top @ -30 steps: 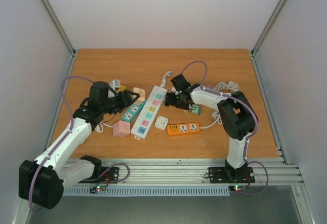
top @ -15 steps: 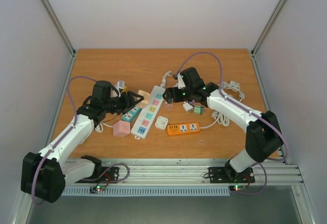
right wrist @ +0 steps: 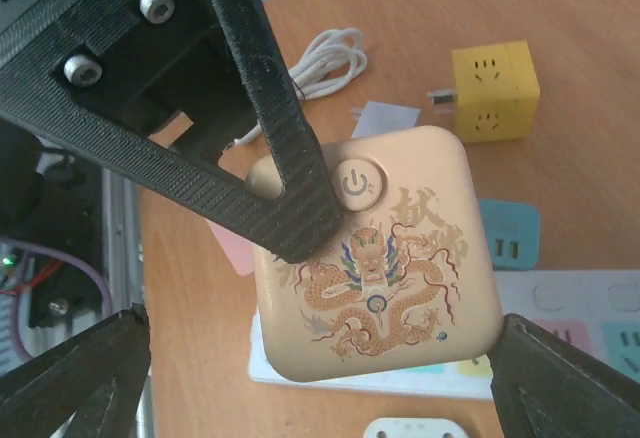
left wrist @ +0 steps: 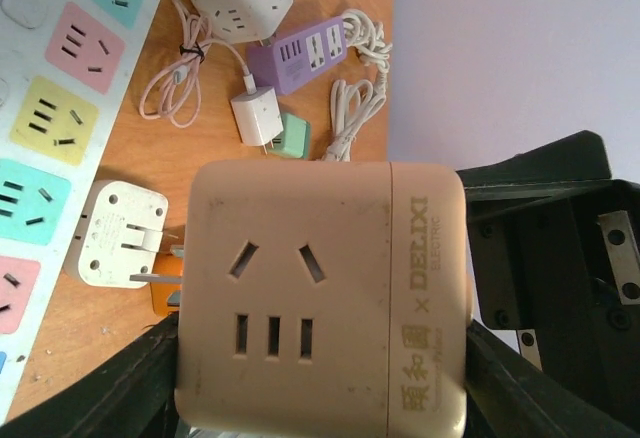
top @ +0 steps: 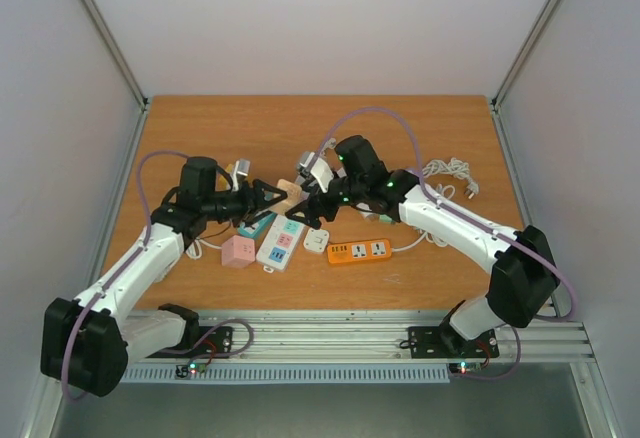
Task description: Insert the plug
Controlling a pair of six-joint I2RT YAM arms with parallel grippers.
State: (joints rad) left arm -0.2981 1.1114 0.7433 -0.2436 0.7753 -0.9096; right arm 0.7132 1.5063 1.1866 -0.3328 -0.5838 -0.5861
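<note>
Though the socket cube [left wrist: 320, 298] is held up, nothing is plugged in yet.
Left gripper [top: 272, 194] pinches it; right gripper [top: 310, 208] hovers just beside, spread wide and empty.

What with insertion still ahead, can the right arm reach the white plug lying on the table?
Probably yes: the right gripper is open and empty, and the white plug lies uncovered close by.

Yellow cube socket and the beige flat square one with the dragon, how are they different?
The beige flat square socket block is held up in the left gripper; the yellow cube socket sits on the wooden table. The beige one is flat, the yellow one a cube. The beige one shows a dragon picture and power button; the yellow one is plain. Both have plug holes.
</note>
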